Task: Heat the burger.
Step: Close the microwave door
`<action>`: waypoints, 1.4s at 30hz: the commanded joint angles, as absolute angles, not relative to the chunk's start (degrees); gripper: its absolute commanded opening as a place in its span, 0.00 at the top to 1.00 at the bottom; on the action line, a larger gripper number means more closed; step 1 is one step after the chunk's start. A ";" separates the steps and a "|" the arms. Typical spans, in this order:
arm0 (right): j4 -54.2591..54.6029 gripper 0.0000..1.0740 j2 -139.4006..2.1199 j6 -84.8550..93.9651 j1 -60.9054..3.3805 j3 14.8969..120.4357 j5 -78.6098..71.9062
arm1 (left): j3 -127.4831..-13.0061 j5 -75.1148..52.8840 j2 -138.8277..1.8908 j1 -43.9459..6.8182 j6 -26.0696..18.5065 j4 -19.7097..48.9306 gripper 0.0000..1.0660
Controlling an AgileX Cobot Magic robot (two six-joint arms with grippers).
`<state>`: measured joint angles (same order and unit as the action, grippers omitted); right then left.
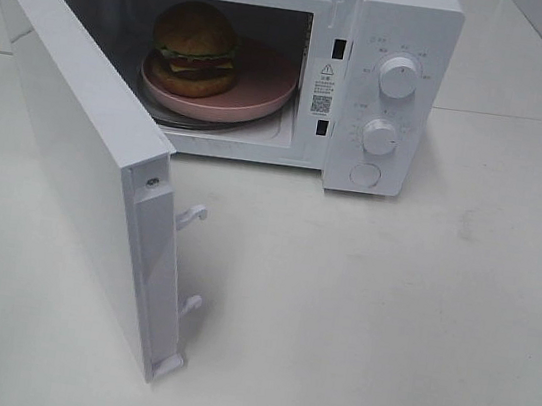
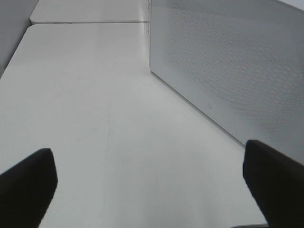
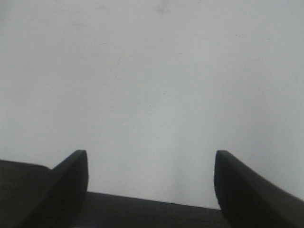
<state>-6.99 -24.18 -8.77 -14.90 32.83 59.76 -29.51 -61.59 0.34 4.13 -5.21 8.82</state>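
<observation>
The left gripper (image 2: 149, 190) stands with its dark jaws wide apart and nothing between them, hanging over the bare white table (image 2: 95, 104). Near it rises a dotted white panel (image 2: 228, 66) standing upright on the tabletop; whether that is the door's outer face cannot be told from this view. The right gripper (image 3: 152, 185) is likewise spread, its jaws well apart and holding nothing, with only plain white tabletop beneath. Neither gripper shows in the high view. There, the microwave (image 1: 403, 20) fills the upper middle of the frame, and its door (image 1: 86, 157) is swung fully open toward the lower left, with two white latch hooks (image 1: 191, 215) jutting from its free edge. The burger (image 1: 195, 48) sits inside the cavity, in the upper middle left of the frame, resting upright on the left part of a pink plate (image 1: 262, 86). On the control panel to the right of the cavity are two round knobs (image 1: 399, 78), one above the other, with a round button (image 1: 365, 174) below them.
</observation>
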 commanded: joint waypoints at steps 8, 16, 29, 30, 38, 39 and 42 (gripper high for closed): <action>-5.67 0.32 -8.02 -8.71 -6.65 28.82 57.35 | -29.56 -61.13 1.26 4.30 -5.16 9.22 0.06; -5.10 0.32 1.03 -8.14 -4.53 28.82 57.30 | -29.56 -61.13 1.26 4.30 -5.16 9.22 0.06; -4.70 0.32 1.83 -7.10 -3.90 28.71 57.30 | -29.56 -61.13 1.15 4.30 -5.21 9.28 0.06; -4.70 0.32 1.83 -7.10 -3.90 28.71 57.30 | -29.56 -61.13 1.15 4.30 -5.21 9.28 0.06; -4.70 0.32 1.83 -7.10 -3.90 28.71 57.30 | -29.56 -61.13 1.15 4.30 -5.21 9.28 0.06; -4.70 0.32 1.83 -7.10 -3.90 28.71 57.30 | -29.56 -61.13 1.15 4.30 -5.21 9.28 0.06; -4.70 0.32 1.83 -7.10 -3.90 28.71 57.30 | -29.56 -61.13 1.15 4.30 -5.21 9.28 0.06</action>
